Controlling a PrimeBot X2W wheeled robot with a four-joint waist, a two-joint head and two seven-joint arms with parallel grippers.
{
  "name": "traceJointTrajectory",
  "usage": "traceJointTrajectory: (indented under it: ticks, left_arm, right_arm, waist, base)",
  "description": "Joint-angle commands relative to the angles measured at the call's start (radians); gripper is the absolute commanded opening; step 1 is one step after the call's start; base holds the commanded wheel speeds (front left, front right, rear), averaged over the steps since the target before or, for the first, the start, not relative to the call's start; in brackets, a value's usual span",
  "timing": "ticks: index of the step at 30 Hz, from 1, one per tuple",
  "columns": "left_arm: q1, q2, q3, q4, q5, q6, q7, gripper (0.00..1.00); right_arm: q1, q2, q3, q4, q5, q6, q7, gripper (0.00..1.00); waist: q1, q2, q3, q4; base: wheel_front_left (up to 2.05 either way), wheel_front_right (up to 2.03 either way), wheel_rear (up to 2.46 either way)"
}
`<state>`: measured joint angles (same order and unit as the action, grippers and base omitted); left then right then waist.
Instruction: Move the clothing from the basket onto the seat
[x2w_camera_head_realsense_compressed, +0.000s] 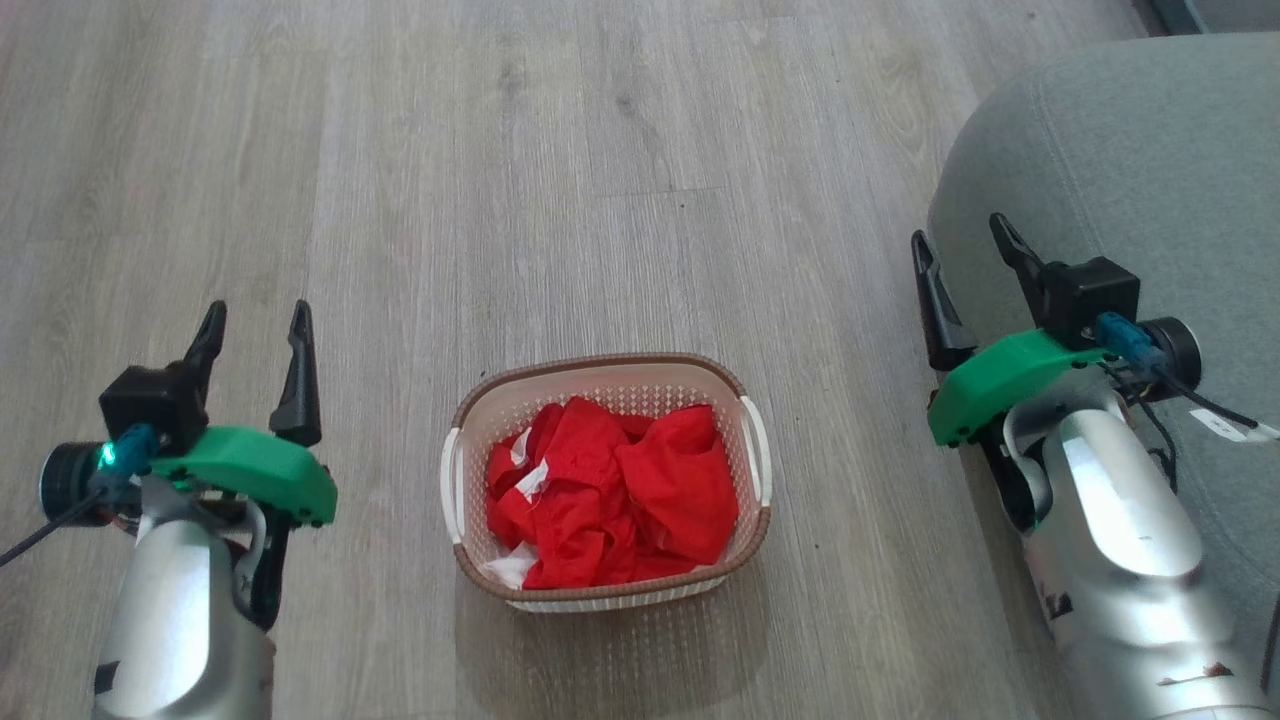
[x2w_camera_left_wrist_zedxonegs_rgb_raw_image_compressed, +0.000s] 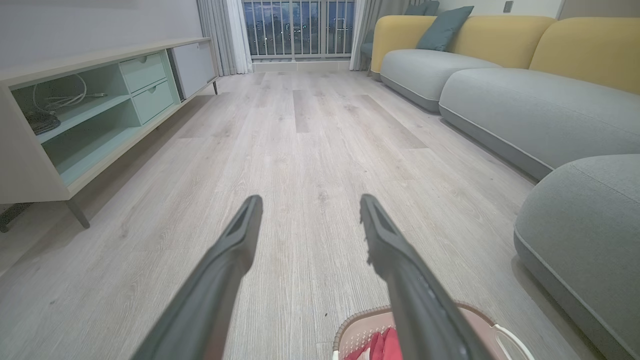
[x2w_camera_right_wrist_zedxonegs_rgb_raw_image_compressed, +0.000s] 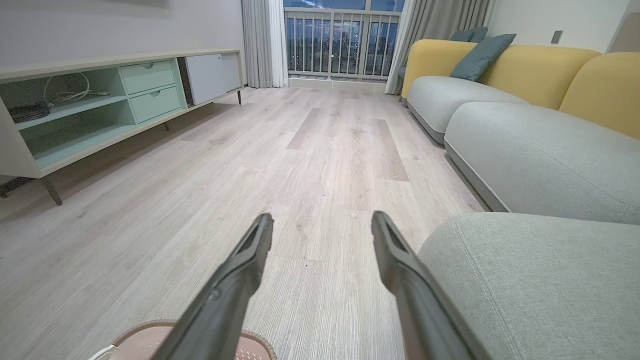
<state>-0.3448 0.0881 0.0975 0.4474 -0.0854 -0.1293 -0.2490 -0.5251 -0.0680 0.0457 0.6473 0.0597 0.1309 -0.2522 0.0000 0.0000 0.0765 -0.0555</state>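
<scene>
Basket (x2w_camera_head_realsense_compressed: 600, 358) sits on the floor (x2w_camera_head_realsense_compressed: 500, 150), centred between the two arms. Clothing (x2w_camera_head_realsense_compressed: 620, 490) is crumpled inside it: red with white bits, covers most of the bottom, all within the rim.

Left pincer (x2w_camera_head_realsense_compressed: 256, 315): fingers spread wide, nothing held. It hovers over the floor left of the basket, well apart from it.

Right pincer (x2w_camera_head_realsense_compressed: 960, 232): also spread wide, empty. It hovers at the seat's (x2w_camera_head_realsense_compressed: 1130, 150) left edge, with its right finger over the grey fabric.

The seat is right of the basket, near it, with a strip of floor between them. The right arm and its green bracket (x2w_camera_head_realsense_compressed: 1000, 385) stand over that strip and overlap the seat's edge.

Surroundings, from the wrist views:
- Low cabinet (x2w_camera_left_wrist_zedxonegs_rgb_raw_image_compressed: 100, 100) along the left wall: open shelves with cables, two drawers, a white door.
- Sofa (x2w_camera_left_wrist_zedxonegs_rgb_raw_image_compressed: 525, 110) beyond the seat on the right: grey cushions, yellow backs, a teal pillow (x2w_camera_left_wrist_zedxonegs_rgb_raw_image_compressed: 445, 27) on it.
- Balcony railing (x2w_camera_left_wrist_zedxonegs_rgb_raw_image_compressed: 300, 27) behind glass at the far end, curtains on both sides.

In the left wrist view, the pincer's right finger covers part of the basket corner.
</scene>
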Motion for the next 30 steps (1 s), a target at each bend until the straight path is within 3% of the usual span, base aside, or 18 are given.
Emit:
traceJointTrajectory:
  ticks: [1, 13, 30]
  left_arm:
    - [-0.04, 0.022, 0.03, -0.028, 0.007, -0.001, -0.013, 1.0]
    - [-0.044, 0.025, 0.015, -0.034, -0.007, -0.001, -0.013, 1.0]
    - [-0.155, 0.041, -0.147, -0.041, -0.127, -0.001, -0.013, 1.0]
  right_arm:
    - [-0.04, 0.006, 0.015, -0.03, -0.004, 0.0, -0.01, 1.0]
    - [-0.051, 0.012, -0.005, -0.084, -0.001, 0.0, -0.01, 1.0]
    - [-0.212, 0.017, -0.016, -0.33, -0.021, 0.0, -0.01, 1.0]
  waist:
    - [0.0, 0.0, 0.0, 0.0]
    - [0.0, 0.0, 0.048, -0.006]
    - [0.0, 0.0, 0.436, -0.034]
  base:
    - [0.0, 0.0, 0.0]
    - [0.0, 0.0, 0.0]
    - [0.0, 0.0, 0.0]
